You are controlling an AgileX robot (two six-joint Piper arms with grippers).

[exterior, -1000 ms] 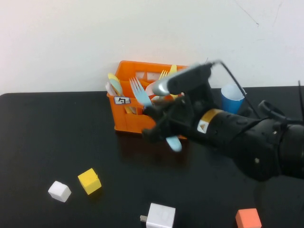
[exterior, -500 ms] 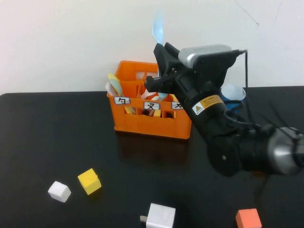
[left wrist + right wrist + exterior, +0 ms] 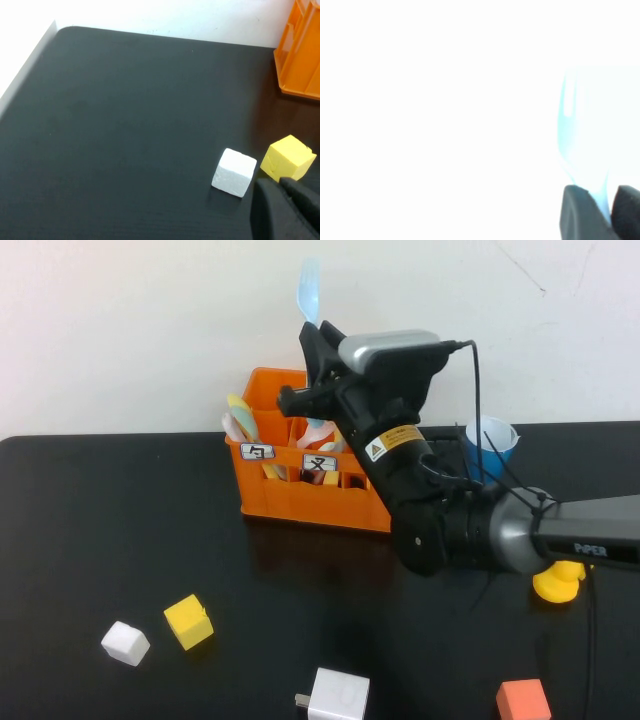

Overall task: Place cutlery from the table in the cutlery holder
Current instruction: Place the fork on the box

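Whereas half a second ago the light blue plastic fork [image 3: 309, 290] stood over the crate's right part, it now points up over the middle of the orange plastic compartment crate [image 3: 300, 492], carried leftward. On the glossy black table [image 3: 120, 530] lie a yellow cube [image 3: 188, 621], a white cube [image 3: 125, 643], a white charger block [image 3: 337, 695] and an orange block [image 3: 523, 701]; a blue cone cup [image 3: 491, 445] stands behind the arm. The right claw [image 3: 310, 340] is clamped on the fork's handle. The left claw [image 3: 287, 207] hovers well short of the yellow cube; I cannot tell its opening.
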